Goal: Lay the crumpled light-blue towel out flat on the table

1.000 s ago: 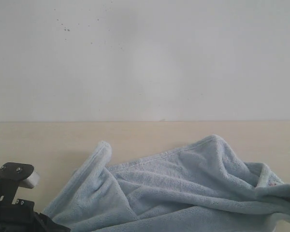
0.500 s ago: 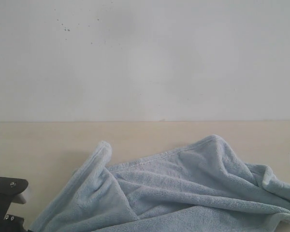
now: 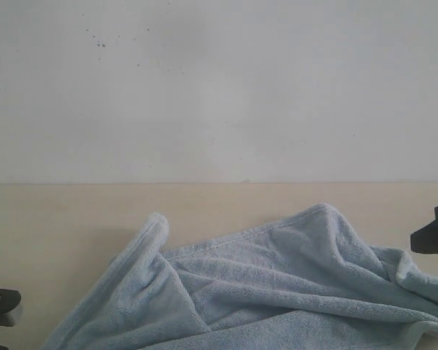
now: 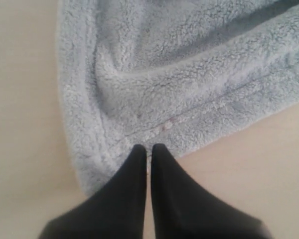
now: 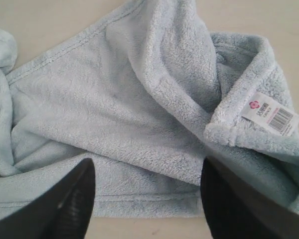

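Note:
The light-blue towel (image 3: 277, 284) lies crumpled in ridges and folds on the beige table (image 3: 58, 211), at the front middle and right. My left gripper (image 4: 148, 149) is shut, its tips pointing at the towel's stitched hem (image 4: 189, 117), with nothing seen between them. In the exterior view only a dark piece of the left gripper (image 3: 0, 300) shows at the bottom left corner, apart from the cloth. My right gripper (image 5: 148, 164) hangs open above the towel (image 5: 114, 99), its two fingers astride a hemmed edge. The towel's white label (image 5: 269, 113) sits on a folded-over corner beside it.
A plain white-grey wall (image 3: 219, 87) with dark specks rises behind the table's far edge. Bare table stretches to the left of the towel and behind it. A dark part of the right arm (image 3: 434, 235) juts in at the right edge.
The left gripper has drawn back down and left, almost out of the exterior view. The right arm has come into view at the right edge. The towel's raised right corner has sunk.

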Motion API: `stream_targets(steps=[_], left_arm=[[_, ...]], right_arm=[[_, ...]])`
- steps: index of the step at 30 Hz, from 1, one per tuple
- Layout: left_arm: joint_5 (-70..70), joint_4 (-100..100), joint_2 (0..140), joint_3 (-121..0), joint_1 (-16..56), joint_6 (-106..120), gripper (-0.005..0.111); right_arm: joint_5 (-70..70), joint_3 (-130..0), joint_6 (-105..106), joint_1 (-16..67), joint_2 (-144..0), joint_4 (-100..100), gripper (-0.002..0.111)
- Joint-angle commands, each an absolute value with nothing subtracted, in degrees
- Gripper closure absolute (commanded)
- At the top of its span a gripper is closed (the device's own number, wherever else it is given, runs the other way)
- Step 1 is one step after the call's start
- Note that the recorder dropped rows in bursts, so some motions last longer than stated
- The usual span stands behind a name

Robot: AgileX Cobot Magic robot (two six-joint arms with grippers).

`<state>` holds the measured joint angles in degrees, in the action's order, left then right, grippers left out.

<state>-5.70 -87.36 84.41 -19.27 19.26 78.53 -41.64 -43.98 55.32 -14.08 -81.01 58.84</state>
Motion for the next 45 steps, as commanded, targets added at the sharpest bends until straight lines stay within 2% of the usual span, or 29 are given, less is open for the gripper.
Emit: stream_targets(steps=[1, 2, 5, 12, 20, 28, 33, 45], left_arm=[[-4.47, -88.87, 86.76, -19.67, 19.09, 78.02, 0.103], [-4.2, -88.87, 89.08, -19.93, 19.09, 78.02, 0.103], [-2.98, -88.87, 93.79, -21.72, 19.09, 78.02, 0.103], [-3.05, -88.87, 95.61, -16.91, 19.09, 75.91, 0.103], [-2.79, -89.04, 80.74, -9.8, 19.09, 70.51, 0.103], [-5.99, -87.8, 68.31, -15.77, 19.09, 69.08, 0.103], [-6.61, -84.08, 71.78, -21.03, 19.09, 69.08, 0.103], [-0.93, -82.44, 85.78, -23.46, 19.09, 71.58, 0.103]], right_arm=[[-39.63, -44.01, 56.9, -13.96, -80.6, 59.21, 0.07], [-39.63, -44.01, 57.36, -13.96, -80.6, 59.46, 0.084], [-40.41, -44.01, 59.0, -13.96, -80.6, 61.27, 0.109], [-41.95, -44.01, 59.57, -13.96, -80.6, 62.36, 0.108], [-43.01, -44.01, 59.33, -13.96, -80.6, 62.36, 0.108], [-43.01, -44.01, 60.15, -10.09, -80.6, 62.77, 0.108], [-43.01, -44.01, 60.59, -7.99, -80.6, 62.66, 0.108], [-42.57, -44.01, 60.59, -8.04, -80.6, 62.66, 0.108]])
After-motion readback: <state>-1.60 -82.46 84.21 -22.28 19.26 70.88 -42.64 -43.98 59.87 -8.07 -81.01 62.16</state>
